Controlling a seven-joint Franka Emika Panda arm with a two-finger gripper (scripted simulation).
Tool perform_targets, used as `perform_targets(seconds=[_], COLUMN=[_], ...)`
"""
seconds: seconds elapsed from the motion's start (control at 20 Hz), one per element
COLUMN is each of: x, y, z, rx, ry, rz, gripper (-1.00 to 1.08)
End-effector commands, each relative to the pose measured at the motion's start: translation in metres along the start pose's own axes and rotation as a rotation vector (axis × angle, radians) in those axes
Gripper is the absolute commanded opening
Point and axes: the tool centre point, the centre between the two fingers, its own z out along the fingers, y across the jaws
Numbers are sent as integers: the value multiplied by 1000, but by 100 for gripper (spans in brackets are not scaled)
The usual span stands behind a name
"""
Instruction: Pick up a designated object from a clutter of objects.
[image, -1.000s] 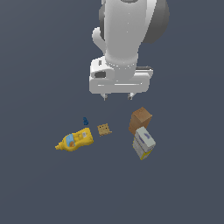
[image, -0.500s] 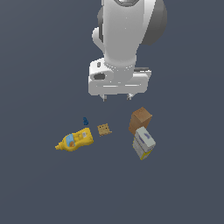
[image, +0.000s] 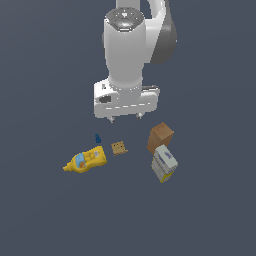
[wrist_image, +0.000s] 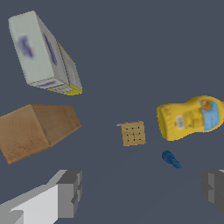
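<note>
**Tiny target, close neighbours**

The gripper (wrist_image: 140, 192) hangs spread and empty, well above the floor. The risk is that one finger clips the bottle (image: 85, 161) or closes on air. The blue item (image: 98, 138), dark and knobbly, lies at the bottle's 1 o'clock, at 9 o'clock from the tan square (image: 119, 147).

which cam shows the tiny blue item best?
Wrist view: the blue item is larger there, its knobbly shape readable, lying clear of the yellow bottle. The exterior view shows it only as a dark speck above the bottle.
</note>
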Motion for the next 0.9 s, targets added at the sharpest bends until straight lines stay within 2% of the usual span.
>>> perform_targets(seconds=[0.0,0.85], x=[-2,-31], y=[10,81], z=[12,97], rx=[3,8], ry=[4,36], rz=[-35,-299], gripper=[100,100])
